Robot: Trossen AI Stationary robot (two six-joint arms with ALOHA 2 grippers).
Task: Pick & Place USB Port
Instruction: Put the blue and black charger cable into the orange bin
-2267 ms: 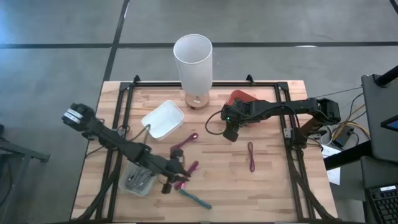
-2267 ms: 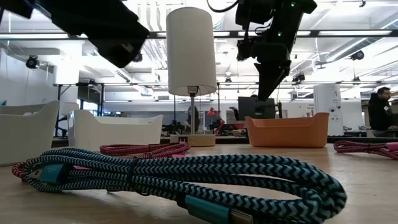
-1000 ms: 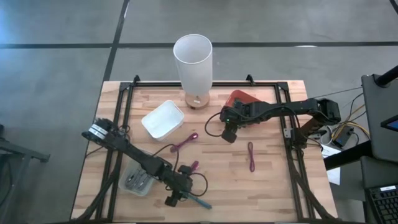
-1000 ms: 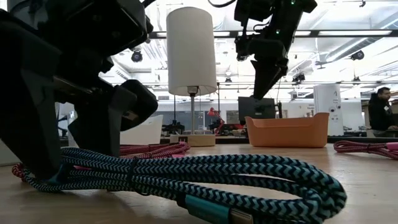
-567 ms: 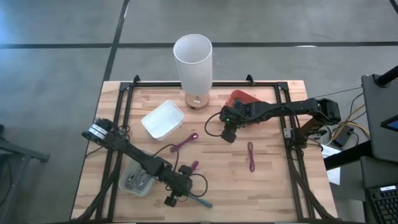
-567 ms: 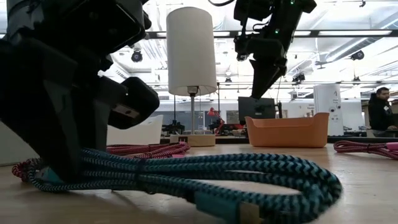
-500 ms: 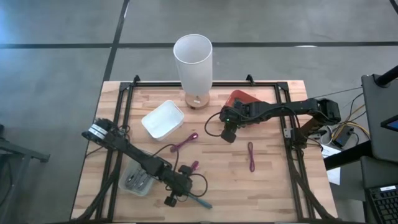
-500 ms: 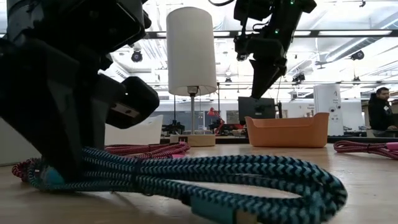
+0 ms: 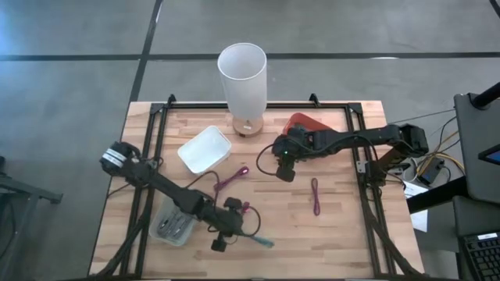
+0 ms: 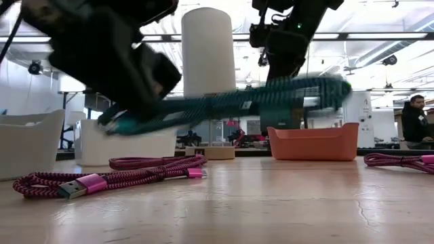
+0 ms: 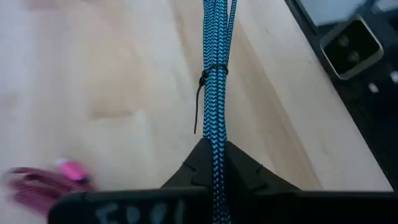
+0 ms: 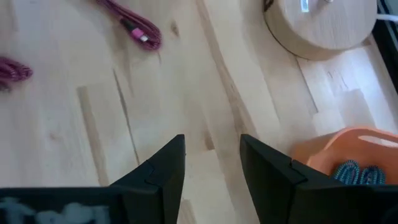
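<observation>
the left end effector [image 11: 214,163] is pinching the teal usb cable [image 11: 215,68], holding it off the surface [image 9: 344,226] near 6 o'clock. the right end effector [image 12: 211,163] is hovering spread near centre.

Illumination is bright and even. In the low view, ceiling strip lights [image 10: 380,35] glare behind the arms, rendering them as dark silhouettes. The teal braided cable [image 10: 230,102] shows motion blur. The pale wooden surface [image 9: 344,226] carries only soft, faint shadows. The left wrist view is soft at its edges.
</observation>
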